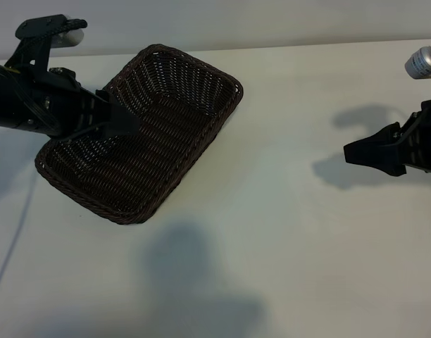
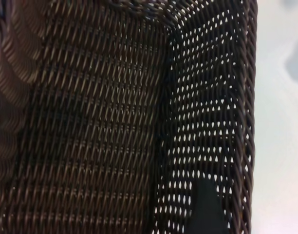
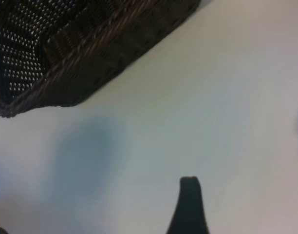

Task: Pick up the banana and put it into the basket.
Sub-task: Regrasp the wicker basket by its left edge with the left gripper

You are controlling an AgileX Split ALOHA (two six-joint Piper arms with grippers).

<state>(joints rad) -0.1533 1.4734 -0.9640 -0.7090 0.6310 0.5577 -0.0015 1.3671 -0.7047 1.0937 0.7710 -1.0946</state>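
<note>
The basket (image 1: 141, 134), dark-brown woven wicker, lies at an angle on the white table, left of centre. Its inside shows only bare weave. The banana is out of view in all three views. My left gripper (image 1: 125, 123) reaches over the basket's left rim, above its floor. In the left wrist view one dark finger (image 2: 205, 209) stands in front of the basket's side wall (image 2: 207, 97), with nothing held. My right gripper (image 1: 353, 151) hovers at the right edge, far from the basket, open and empty. One of its fingers (image 3: 189, 204) shows over bare table.
A thin shadow (image 1: 11, 246) runs down the table's left side. The white table (image 1: 286, 232) stretches between the basket and the right arm, with soft shadows on it. The basket's corner (image 3: 22, 92) shows in the right wrist view.
</note>
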